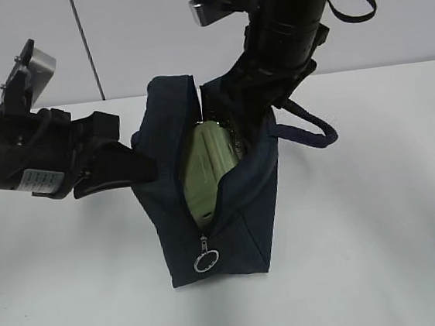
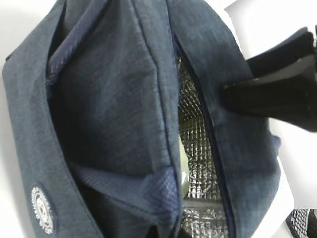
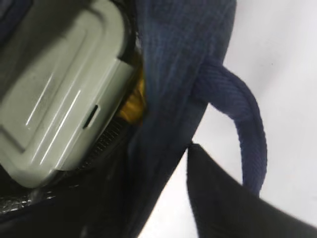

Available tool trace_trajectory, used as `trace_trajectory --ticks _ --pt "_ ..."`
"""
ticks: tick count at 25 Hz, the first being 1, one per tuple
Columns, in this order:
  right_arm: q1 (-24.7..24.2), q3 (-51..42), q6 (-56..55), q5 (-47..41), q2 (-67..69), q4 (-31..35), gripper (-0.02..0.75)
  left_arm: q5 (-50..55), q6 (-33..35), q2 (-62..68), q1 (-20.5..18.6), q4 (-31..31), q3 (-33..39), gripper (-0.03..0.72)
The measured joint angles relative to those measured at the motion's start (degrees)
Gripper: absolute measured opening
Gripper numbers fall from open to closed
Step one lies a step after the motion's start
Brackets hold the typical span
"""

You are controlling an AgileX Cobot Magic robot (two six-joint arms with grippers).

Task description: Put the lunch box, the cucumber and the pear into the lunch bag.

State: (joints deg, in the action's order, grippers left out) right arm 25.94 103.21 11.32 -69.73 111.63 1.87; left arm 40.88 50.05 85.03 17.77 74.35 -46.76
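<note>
The lunch box (image 1: 207,172) sits inside the lunch bag (image 1: 243,222). The left gripper (image 1: 125,169) pinches the bag's side. The right gripper (image 1: 241,125) reaches inside; it is half open. Next, it should lift out.

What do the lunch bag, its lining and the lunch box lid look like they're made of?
Lunch bag: dark navy woven fabric, matte, visible weave. Lining: probably silvery foil, shiny with a quilted grid. Lunch box lid: likely smooth pale green plastic, with moulded ribs and soft glints.
</note>
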Motion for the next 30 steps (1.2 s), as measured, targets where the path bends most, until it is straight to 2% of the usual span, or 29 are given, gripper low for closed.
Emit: trace_trajectory --ticks 1,3,6,14,23,27,30 --pt "0.0 0.0 0.15 0.12 0.0 0.41 0.41 0.0 0.0 0.0 0.0 0.0 0.0 -0.015" --pt "0.0 0.0 0.24 0.12 0.0 1.3 0.505 0.0 0.0 0.0 0.0 0.13 0.0 -0.015" --pt "0.0 0.0 0.29 -0.13 0.0 3.07 0.557 -0.05 0.0 0.0 0.0 0.44 0.0 -0.015" --pt "0.0 0.0 0.57 -0.64 -0.86 7.49 0.57 -0.1 0.0 0.0 0.0 0.69 0.0 -0.015" --pt "-0.02 -0.11 0.57 -1.12 -11.17 6.09 0.501 -0.24 0.0 0.0 0.0 0.75 0.0 -0.015" --pt "-0.02 -3.31 0.42 -1.34 -18.19 8.37 0.497 -0.28 0.0 0.0 0.0 0.8 0.0 -0.015" --pt "-0.02 -9.14 0.42 -1.47 -25.11 10.16 0.494 -0.28 0.0 0.0 0.0 0.8 0.0 -0.015"
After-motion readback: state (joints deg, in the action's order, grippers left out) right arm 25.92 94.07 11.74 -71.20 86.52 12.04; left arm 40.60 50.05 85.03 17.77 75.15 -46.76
